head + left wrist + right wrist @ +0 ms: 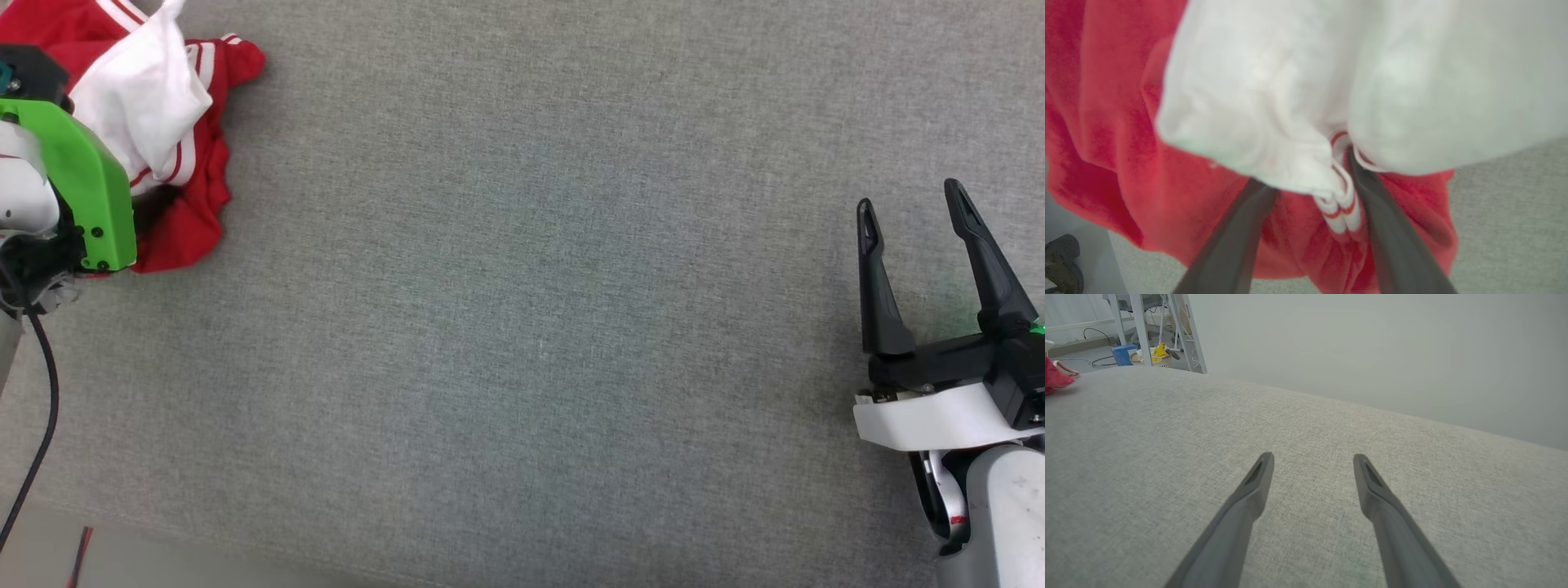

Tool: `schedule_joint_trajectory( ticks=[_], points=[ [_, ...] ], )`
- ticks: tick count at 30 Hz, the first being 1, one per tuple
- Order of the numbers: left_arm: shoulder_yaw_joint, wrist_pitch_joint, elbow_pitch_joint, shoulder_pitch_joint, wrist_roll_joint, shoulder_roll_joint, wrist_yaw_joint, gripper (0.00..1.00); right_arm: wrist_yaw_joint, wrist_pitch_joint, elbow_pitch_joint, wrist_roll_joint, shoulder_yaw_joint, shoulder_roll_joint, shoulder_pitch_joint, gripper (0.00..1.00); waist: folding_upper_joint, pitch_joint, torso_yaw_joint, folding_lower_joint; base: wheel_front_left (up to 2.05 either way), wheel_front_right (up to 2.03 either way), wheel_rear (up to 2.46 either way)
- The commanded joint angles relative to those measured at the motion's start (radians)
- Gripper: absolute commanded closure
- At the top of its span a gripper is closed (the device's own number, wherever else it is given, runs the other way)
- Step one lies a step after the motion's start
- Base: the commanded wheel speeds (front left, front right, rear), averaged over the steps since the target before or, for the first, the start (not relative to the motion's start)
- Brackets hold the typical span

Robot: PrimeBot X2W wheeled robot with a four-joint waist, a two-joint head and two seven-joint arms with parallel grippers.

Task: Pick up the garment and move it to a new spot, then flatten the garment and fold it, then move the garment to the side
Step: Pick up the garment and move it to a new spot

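The garment lies bunched at the far left of the grey cloth-covered table, red with a white sleeve on top. My left arm's green wrist housing sits over its near edge. In the left wrist view my left gripper is open. Its two fingers straddle the sleeve's red-and-white striped cuff, and their tips are tucked under the white cloth. My right gripper stands open over bare table at the right, holding nothing. The right wrist view shows the right gripper and the garment far off.
The table's near edge crosses the lower left corner, with a black cable hanging beside it. Beyond the table's far edge stand metal frame legs, a blue box and some clutter on the floor. A plain wall backs the table.
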Motion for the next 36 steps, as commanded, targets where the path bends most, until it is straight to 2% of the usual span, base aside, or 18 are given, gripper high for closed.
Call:
schedule_joint_trajectory(
  ticks=[1,11,20,28,36],
  points=[
    [-0.022,-0.031,0.009,-0.013,0.007,-0.016,-0.001,1.00,-0.001,-0.005,0.004,0.002,0.000,0.001,-0.016,0.00,0.0000,-0.024,0.007,0.0000,0.00,0.00,0.00],
    [-0.169,-0.236,-0.112,-0.139,0.033,0.059,-0.001,1.00,-0.001,-0.005,0.034,0.033,0.017,0.032,0.011,0.00,0.0000,-0.145,0.020,0.0000,0.00,0.00,0.00],
    [-0.356,-0.296,-0.279,-0.230,0.070,0.021,-0.001,1.00,-0.001,-0.005,0.050,0.062,0.022,0.057,0.030,0.00,0.0000,-0.225,-0.039,0.0000,0.00,0.00,0.00],
    [-0.501,-0.327,-0.358,-0.274,0.083,-0.092,-0.001,1.00,-0.001,-0.005,0.047,0.101,0.010,0.064,0.039,0.00,0.0000,-0.248,-0.157,0.0000,0.00,0.00,0.00],
    [-0.611,-0.378,-0.318,-0.305,0.098,-0.266,-0.001,1.00,-0.001,-0.005,0.038,0.151,0.001,0.064,0.035,0.00,0.0000,-0.224,-0.276,0.0000,0.00,0.00,0.00]
  ],
)
